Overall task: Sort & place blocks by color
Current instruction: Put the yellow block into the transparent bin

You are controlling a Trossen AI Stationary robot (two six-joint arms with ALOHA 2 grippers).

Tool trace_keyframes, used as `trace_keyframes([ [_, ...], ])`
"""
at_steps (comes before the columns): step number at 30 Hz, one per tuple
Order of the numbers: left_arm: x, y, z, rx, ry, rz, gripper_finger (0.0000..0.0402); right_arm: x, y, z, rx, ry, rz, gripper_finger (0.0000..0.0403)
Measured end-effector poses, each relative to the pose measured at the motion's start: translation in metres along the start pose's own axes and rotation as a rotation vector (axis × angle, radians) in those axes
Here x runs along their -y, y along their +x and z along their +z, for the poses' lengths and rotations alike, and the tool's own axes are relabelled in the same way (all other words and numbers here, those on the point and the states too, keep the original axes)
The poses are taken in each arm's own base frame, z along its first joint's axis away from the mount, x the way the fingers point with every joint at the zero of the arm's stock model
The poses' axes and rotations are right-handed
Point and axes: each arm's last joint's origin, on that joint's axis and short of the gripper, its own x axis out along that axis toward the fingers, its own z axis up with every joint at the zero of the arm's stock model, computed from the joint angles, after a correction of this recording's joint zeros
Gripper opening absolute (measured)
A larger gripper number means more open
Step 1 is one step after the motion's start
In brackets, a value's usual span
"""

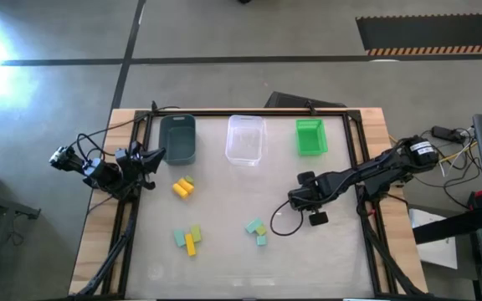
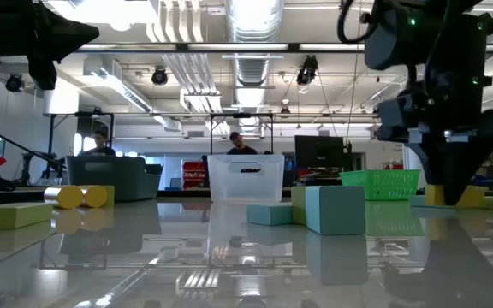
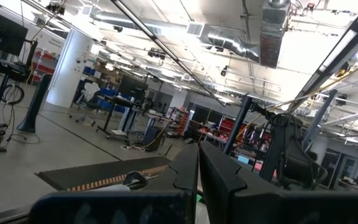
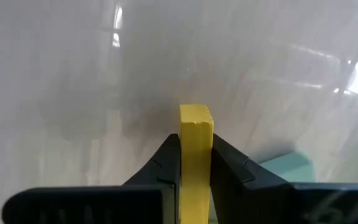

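Note:
My right gripper (image 4: 196, 144) points down at the table's right middle (image 1: 296, 201), shut on a yellow block (image 4: 196, 127). Just to its left lie teal and pale green blocks (image 1: 256, 227). More blocks lie in a yellow group (image 1: 182, 187) and a mixed group (image 1: 188, 238) on the left half. Along the far edge stand a dark teal bin (image 1: 178, 138), a clear bin (image 1: 246, 139) and a green bin (image 1: 310, 136). My left gripper (image 1: 153, 157) waits shut at the table's left edge, raised, its fingers (image 3: 185, 177) together. My right gripper pinches the yellow block by two opposite side faces (image 4: 196, 155) between its two fingers (image 4: 166, 163). The fingers come from above, pointing down. The block lies crosswise in the fingers, its ends jutting out to the sides. Whether it touches the table, I cannot tell.
A teal block (image 2: 335, 210) and a smaller one (image 2: 270, 214) lie close beside my right gripper. The black frame rails (image 1: 354, 159) run along the table's sides. Bare tabletop (image 1: 241, 188) lies between the block groups and the bins.

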Motion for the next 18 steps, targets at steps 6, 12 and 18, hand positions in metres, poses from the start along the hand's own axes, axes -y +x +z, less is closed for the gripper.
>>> trace_keyframes([
  [6,0.0,0.0,0.0,0.0,-0.001,0.0,0.0,0.006,-0.022,0.025,0.131,0.017,-0.042,0.0038],
  [12,0.0,0.0,0.0,0.001,-0.001,0.0,0.0,0.02,-0.046,0.055,0.358,-0.001,-0.149,0.0038],
  [18,0.0,0.0,0.0,0.001,-0.001,0.0,0.0,0.042,-0.067,0.08,0.603,-0.038,-0.281,0.0038],
])
